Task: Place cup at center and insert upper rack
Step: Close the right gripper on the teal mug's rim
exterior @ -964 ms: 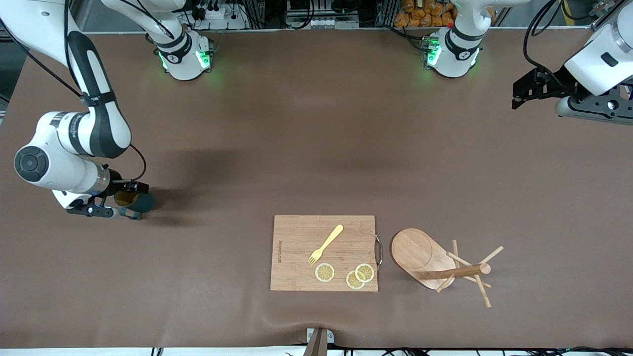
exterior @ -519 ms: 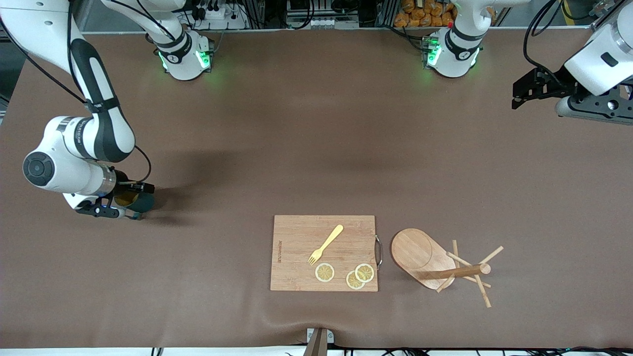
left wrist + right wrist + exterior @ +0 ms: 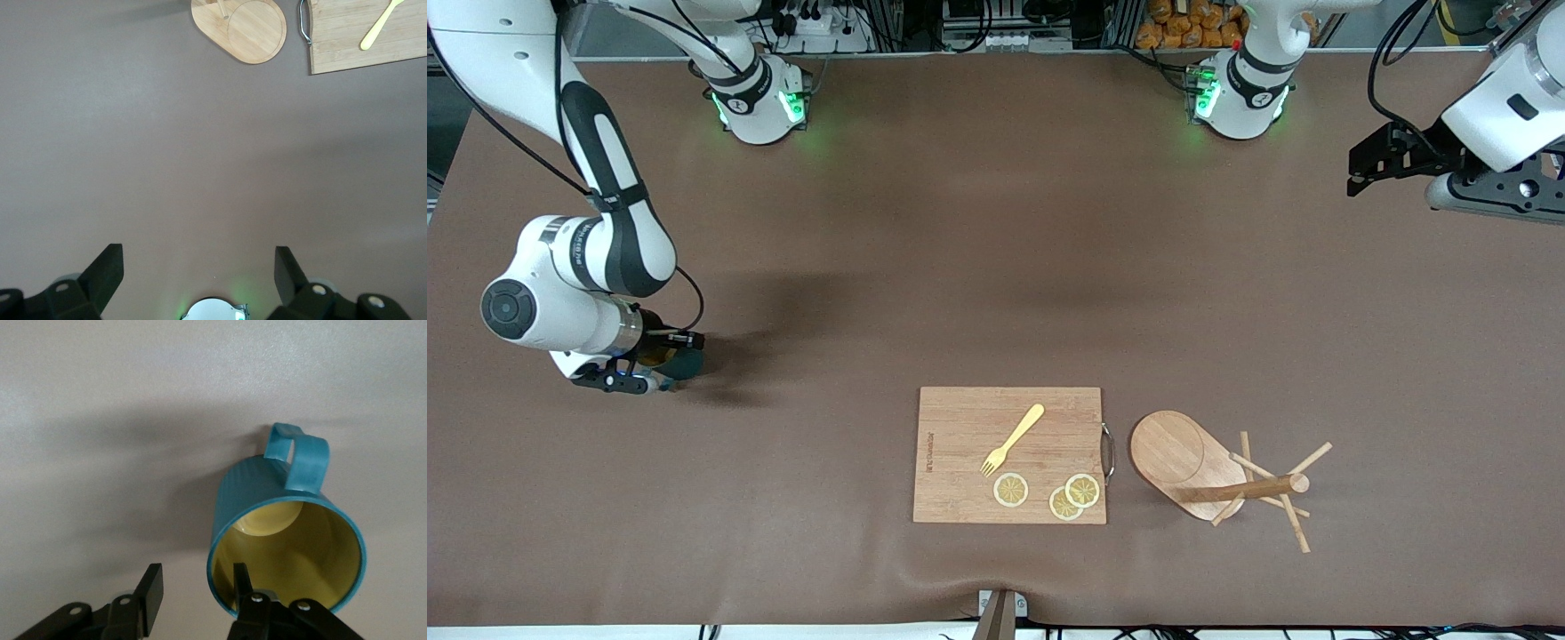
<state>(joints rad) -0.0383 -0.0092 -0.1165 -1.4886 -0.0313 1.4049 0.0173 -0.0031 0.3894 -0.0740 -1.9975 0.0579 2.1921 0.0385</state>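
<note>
Right gripper [image 3: 660,360] was low at the right arm's end of the table, straddling the wall of the small dark teal ribbed mug with mustard-yellow inside [image 3: 287,540]: one finger [image 3: 241,587] inside the rim, the other [image 3: 152,590] outside, jaws partly closed with a gap remaining at the outer wall, so not yet a firm grip. The rim pinch probably suited the mug because its loop handle pointed away from the wrist. Compared with a second before, the right arm had shifted slightly toward the table's middle and the jaws had narrowed; the mug stood where it was, well apart from the centre. Left gripper [image 3: 199,277] waited high over the left arm's end of the table, fingers fully spread, holding nothing. The light wooden mug tree with oval base [image 3: 1209,476] stood upright just beside the rectangular wooden cutting board [image 3: 960,422], unmoved, likely left for later.
</note>
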